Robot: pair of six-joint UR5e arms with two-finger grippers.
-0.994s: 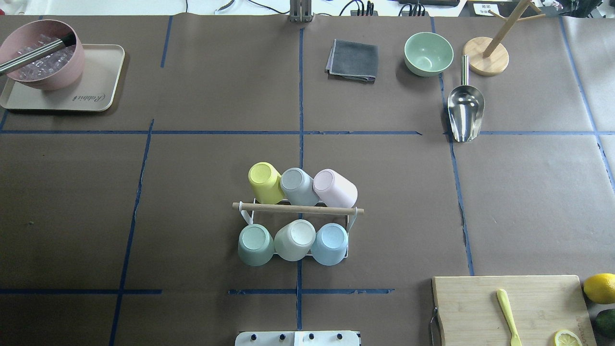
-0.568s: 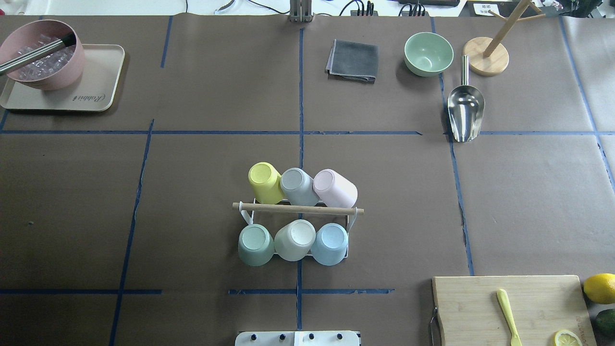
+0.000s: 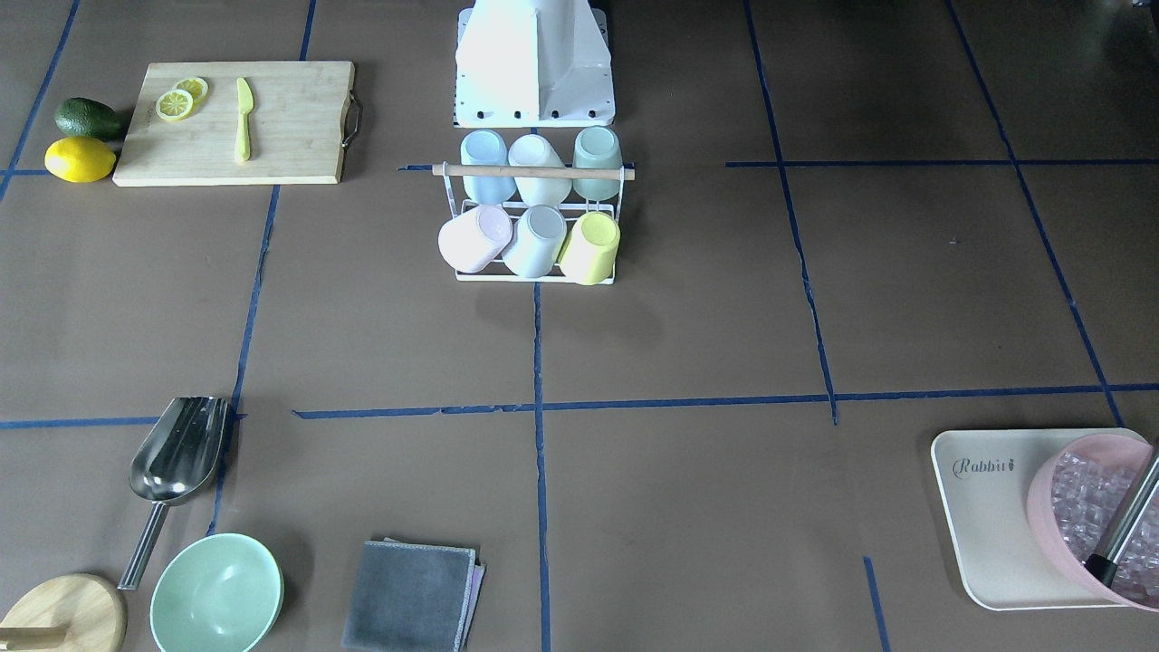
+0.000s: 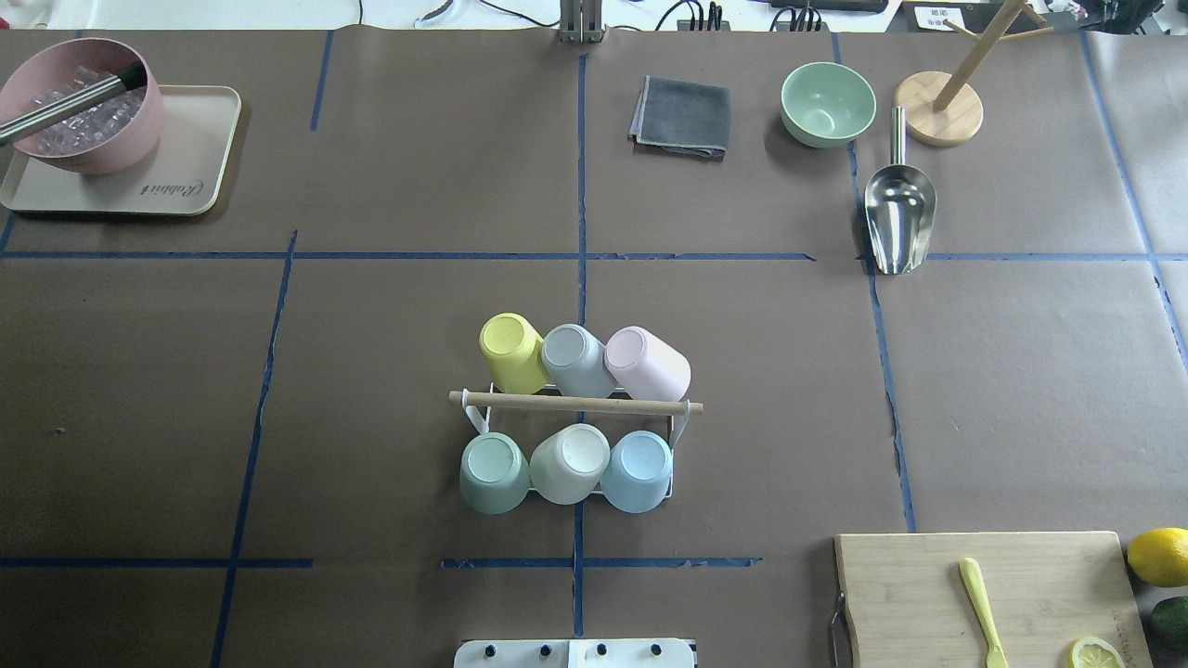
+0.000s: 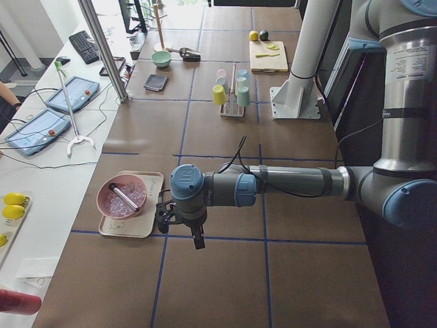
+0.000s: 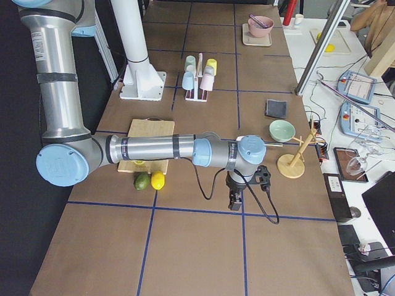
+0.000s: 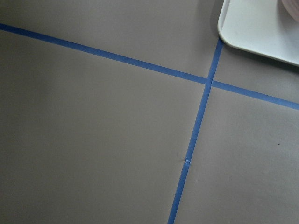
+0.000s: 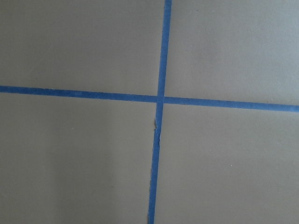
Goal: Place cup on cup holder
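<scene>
The cup holder (image 4: 575,403) is a white wire rack with a wooden rod across its top, at the table's middle near the robot base; it also shows in the front-facing view (image 3: 532,170). Several cups sit upside down on its prongs: yellow (image 4: 510,351), grey (image 4: 575,360) and pink (image 4: 647,364) on the far row, green (image 4: 493,471), cream (image 4: 569,463) and blue (image 4: 638,469) on the near row. My left gripper (image 5: 196,239) hangs over the table near the tray, far from the rack. My right gripper (image 6: 234,202) hangs near the wooden stand. Both are open.
A beige tray (image 4: 186,176) with a pink bowl of ice (image 4: 79,107) is far left. A grey cloth (image 4: 682,116), green bowl (image 4: 827,102), metal scoop (image 4: 897,213) and wooden stand (image 4: 939,107) are far right. A cutting board (image 4: 928,594) and lemon (image 4: 1158,555) are near right.
</scene>
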